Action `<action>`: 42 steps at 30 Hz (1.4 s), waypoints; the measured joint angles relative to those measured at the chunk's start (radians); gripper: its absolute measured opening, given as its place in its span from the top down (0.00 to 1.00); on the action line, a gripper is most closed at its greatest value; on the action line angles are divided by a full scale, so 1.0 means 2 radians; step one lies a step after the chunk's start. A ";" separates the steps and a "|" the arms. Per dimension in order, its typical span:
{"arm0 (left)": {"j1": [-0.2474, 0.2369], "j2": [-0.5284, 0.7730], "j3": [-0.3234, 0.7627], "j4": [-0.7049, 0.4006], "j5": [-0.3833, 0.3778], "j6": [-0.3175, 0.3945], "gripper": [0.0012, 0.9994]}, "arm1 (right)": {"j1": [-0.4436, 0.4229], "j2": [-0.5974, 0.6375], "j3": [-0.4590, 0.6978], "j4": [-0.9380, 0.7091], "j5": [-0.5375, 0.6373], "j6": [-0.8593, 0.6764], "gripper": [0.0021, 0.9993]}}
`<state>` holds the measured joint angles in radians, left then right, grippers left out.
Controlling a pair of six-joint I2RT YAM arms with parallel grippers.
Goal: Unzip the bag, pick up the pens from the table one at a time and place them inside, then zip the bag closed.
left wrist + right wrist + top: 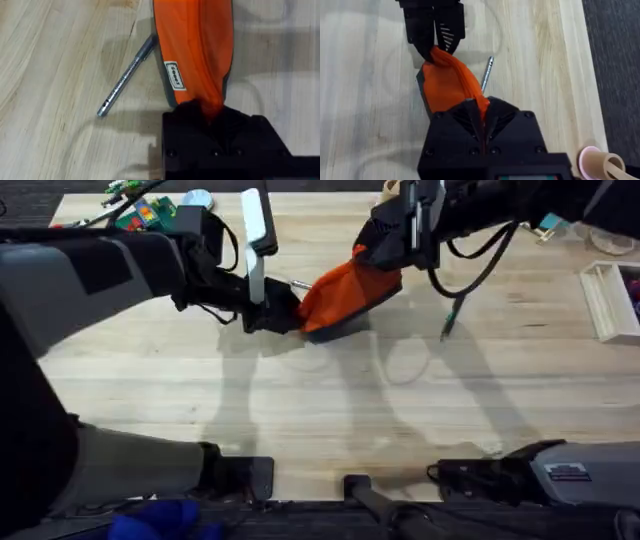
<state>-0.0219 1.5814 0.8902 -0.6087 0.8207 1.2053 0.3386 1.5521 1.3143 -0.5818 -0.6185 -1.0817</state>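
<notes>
Clearly the bag (340,292) is soft, light fabric — left tool (283,315) and right tool (385,252) each pinch an end; it sags, so gripping near the zipper suits best.

I have open table (300,410) across the whole middle and lower part of the overhead frame; nothing lies there, so either arm can sweep through. The upper centre is crowded: the bag (340,295) is stretched between the left gripper (285,315) and the right gripper (385,250), both clamped on its ends. The silver pen (125,77) lies just beside the bag, partly tucked behind it. The dark pen (450,320) lies right of the bag with room around it. A white tray (610,300) blocks the right edge.
</notes>
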 joint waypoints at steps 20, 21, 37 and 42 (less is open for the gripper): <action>-0.004 0.000 0.004 0.006 0.034 0.000 0.96 | 0.001 -0.037 0.014 -0.009 -0.002 0.000 0.97; -0.004 0.000 0.005 0.006 0.037 0.000 0.96 | 0.001 -0.040 0.014 -0.010 -0.002 0.000 0.97; -0.005 0.000 0.006 0.006 0.047 0.000 0.96 | -0.010 -0.056 0.014 -0.013 -0.004 0.000 0.97; -0.005 0.000 0.006 0.006 0.046 0.000 0.96 | -0.010 -0.056 0.014 -0.013 -0.005 0.000 0.97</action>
<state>-0.0315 1.5814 0.9028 -0.5976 0.9134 1.2053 0.3176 1.4393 1.3418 -0.6075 -0.6289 -1.0813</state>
